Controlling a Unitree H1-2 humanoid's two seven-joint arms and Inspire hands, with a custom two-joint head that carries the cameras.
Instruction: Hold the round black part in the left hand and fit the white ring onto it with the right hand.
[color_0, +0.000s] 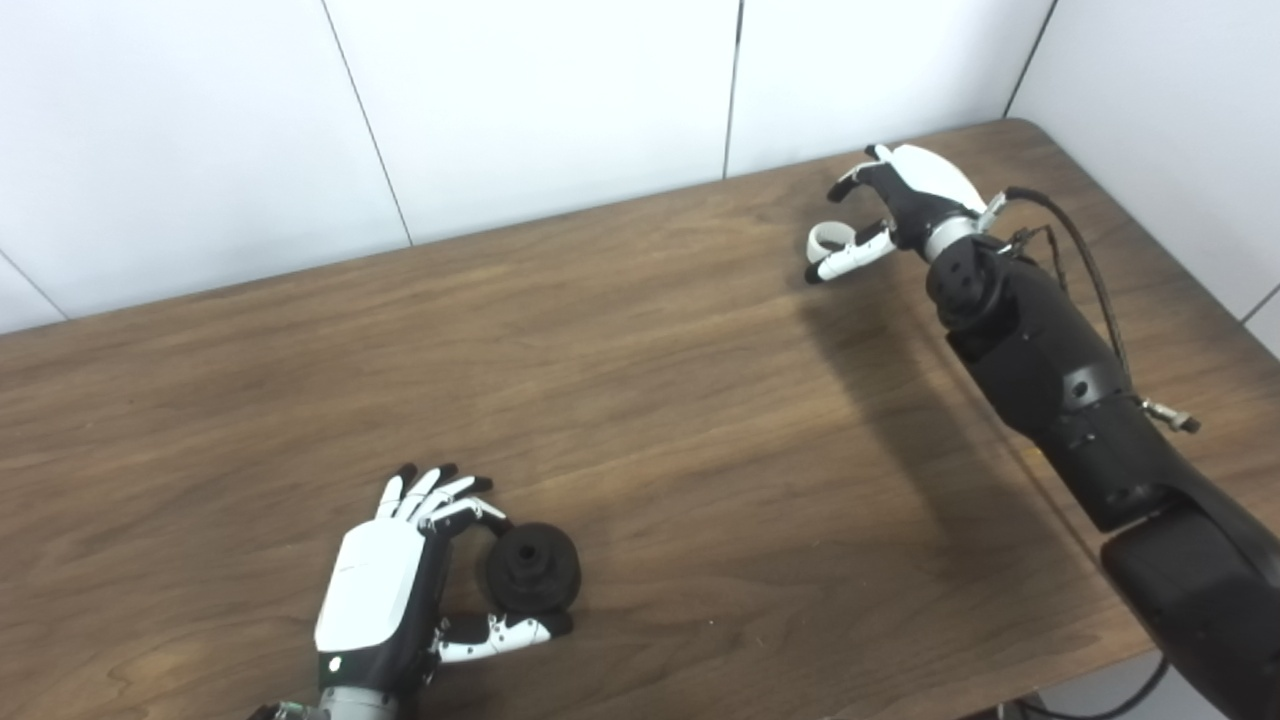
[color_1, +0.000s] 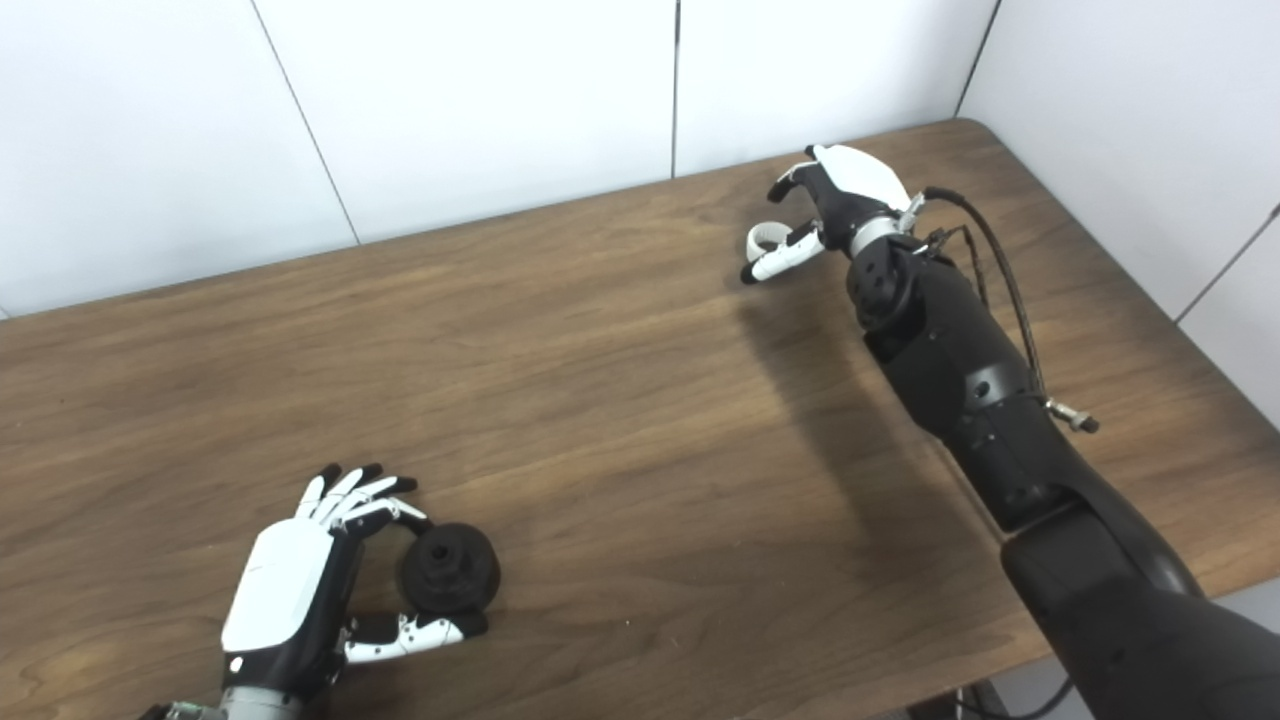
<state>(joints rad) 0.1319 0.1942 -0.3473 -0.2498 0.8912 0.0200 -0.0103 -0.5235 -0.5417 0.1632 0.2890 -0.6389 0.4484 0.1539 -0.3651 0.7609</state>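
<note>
The round black part (color_0: 533, 568) lies flat on the table near the front left. My left hand (color_0: 385, 590) rests beside it, palm down. One bent finger touches the part's far left edge and the thumb (color_0: 500, 632) lies along its near edge, while the other fingers stay stretched out. The part rests on the wood. The white ring (color_0: 828, 238) is held in my right hand's fingertips above the far right of the table. The hand's thumb (color_0: 848, 259) lies just beside the ring.
The brown wooden table (color_0: 640, 400) meets white wall panels at the back. Its right edge runs close to my right forearm (color_0: 1050, 370), which has a black cable looped along it. My right arm casts a dark shadow across the right part of the table.
</note>
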